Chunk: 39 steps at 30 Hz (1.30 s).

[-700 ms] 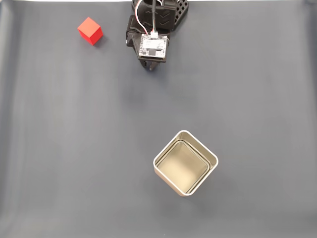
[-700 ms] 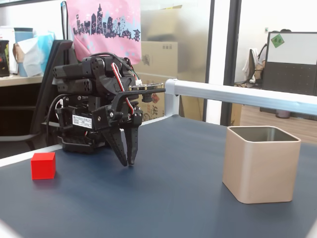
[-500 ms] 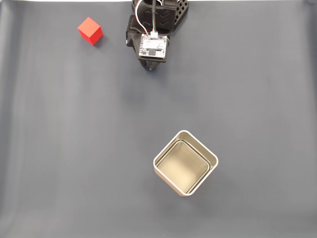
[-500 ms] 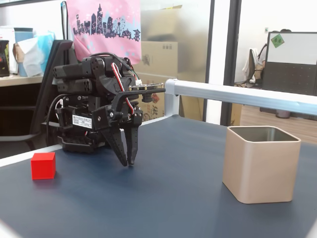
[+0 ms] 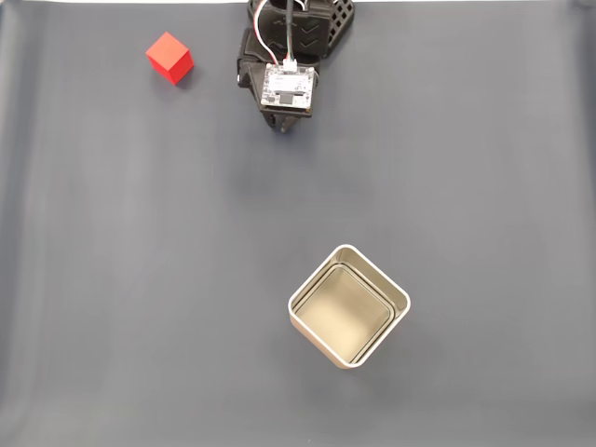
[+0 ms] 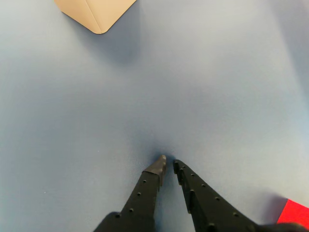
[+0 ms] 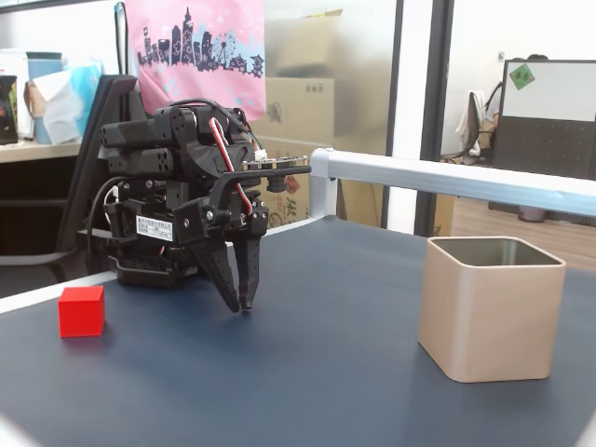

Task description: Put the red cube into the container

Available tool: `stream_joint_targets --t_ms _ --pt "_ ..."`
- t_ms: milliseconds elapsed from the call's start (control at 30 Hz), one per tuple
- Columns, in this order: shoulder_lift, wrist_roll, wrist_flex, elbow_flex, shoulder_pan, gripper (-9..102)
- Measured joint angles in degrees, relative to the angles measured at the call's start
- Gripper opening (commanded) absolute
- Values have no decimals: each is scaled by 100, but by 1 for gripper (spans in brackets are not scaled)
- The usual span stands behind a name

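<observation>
The red cube (image 5: 169, 57) rests on the dark mat at the upper left of a fixed view, well left of the arm; it also sits low at the left (image 7: 81, 311) and pokes in at the bottom right corner of the wrist view (image 6: 295, 215). The cream container (image 5: 321, 346) stands upright and empty at lower centre, far from the arm, and appears at the right (image 7: 489, 317) and as a corner at the top (image 6: 96, 12). My gripper (image 7: 244, 304) points down just above the mat, shut with nothing held; its tips (image 6: 169, 164) nearly touch. From above the gripper (image 5: 282, 126) is mostly covered by the wrist board.
The arm's base (image 7: 149, 233) sits at the mat's far edge. A metal rail (image 7: 447, 182) runs behind the table. Bare mat (image 5: 140, 279) stretches between cube, gripper and container.
</observation>
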Motion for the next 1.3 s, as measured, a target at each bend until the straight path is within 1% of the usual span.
stream_joint_targets --t_ms 1100,1133,1300 --pt "0 -62 -35 0 0 0" --pt "0 -62 -141 0 0 0" --pt "0 114 -1178 0 114 0"
